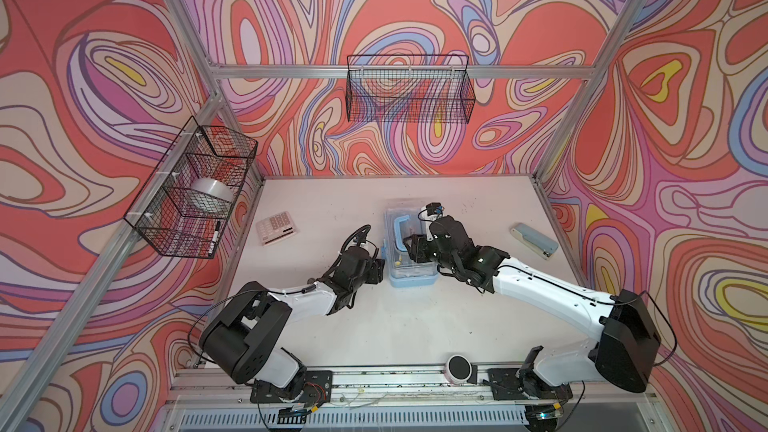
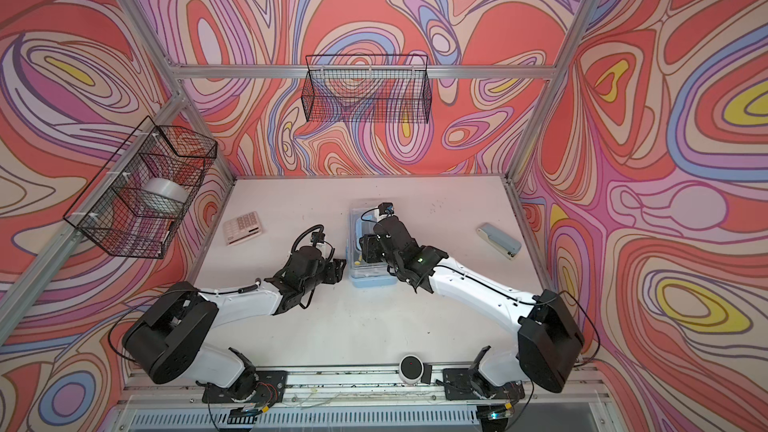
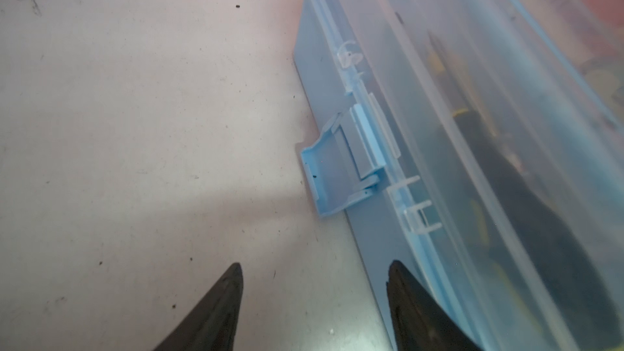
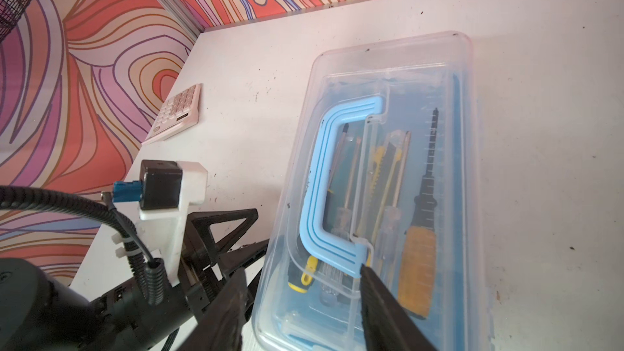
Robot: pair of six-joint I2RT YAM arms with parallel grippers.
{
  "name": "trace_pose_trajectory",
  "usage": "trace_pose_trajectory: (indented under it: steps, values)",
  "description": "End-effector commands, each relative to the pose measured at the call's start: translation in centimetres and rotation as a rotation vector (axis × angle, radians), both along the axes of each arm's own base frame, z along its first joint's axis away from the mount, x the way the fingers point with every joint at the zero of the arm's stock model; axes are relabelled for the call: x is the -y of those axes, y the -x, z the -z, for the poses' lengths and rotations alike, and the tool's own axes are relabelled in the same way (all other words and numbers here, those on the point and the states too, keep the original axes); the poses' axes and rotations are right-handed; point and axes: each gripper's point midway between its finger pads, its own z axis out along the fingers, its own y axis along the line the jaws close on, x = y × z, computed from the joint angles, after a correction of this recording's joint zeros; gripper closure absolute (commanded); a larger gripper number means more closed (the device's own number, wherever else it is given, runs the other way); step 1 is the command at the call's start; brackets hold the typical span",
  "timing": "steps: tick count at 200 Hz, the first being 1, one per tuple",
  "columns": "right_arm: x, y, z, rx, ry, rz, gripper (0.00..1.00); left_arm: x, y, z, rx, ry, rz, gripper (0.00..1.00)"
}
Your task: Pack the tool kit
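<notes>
Tool kit (image 1: 411,273): lid (image 4: 388,59) down, latch (image 3: 331,170) unfastened. Probably light, stiff, slick plastic; lift by handle (image 4: 312,184). Left gripper (image 3: 315,263) agape, empty; right gripper (image 4: 303,268) same.

Calculator (image 1: 277,228) lies flat on the white table (image 1: 332,326), ahead of my left gripper (image 3: 315,264), well apart. Stapler (image 1: 534,240) lies well off to the outer side of my right gripper (image 4: 303,268). White bowl (image 1: 210,195) sits in the wire basket (image 1: 178,238), high on my left.

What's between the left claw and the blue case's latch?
Only bare table between the left claw and the latch, seen in the left wrist view.
</notes>
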Motion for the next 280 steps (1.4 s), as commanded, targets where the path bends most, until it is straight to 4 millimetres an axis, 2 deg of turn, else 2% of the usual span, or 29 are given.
trace_pose_trajectory:
  steps: [1,109,191,223,225,228,280]
  values:
    - [0.0,-0.3,0.6,-0.012,-0.003,-0.009,0.46,0.2,-0.7,0.0,0.076,0.009,-0.001,0.32]
    - [0.5,-1.6,2.2,-0.059,-0.011,0.0,0.49,0.7,-1.2,2.3,0.126,-0.01,-0.026,0.33]
    - [0.7,-1.8,2.5,-0.07,-0.01,0.003,0.52,1.5,-2.1,3.3,0.128,-0.004,-0.039,0.33]
    - [0.7,-1.7,2.7,-0.076,-0.012,0.001,0.52,0.9,-2.2,4.0,0.122,-0.034,-0.064,0.34]
    - [0.7,-1.7,2.7,-0.076,-0.012,0.0,0.52,1.4,-3.0,3.2,0.143,-0.021,-0.066,0.34]
    - [0.6,-1.7,2.7,-0.077,-0.01,-0.001,0.53,1.5,-3.3,2.9,0.149,-0.019,-0.067,0.34]
    - [0.7,-1.5,2.9,-0.086,-0.008,-0.003,0.54,0.6,-4.0,1.8,0.176,-0.075,-0.112,0.34]
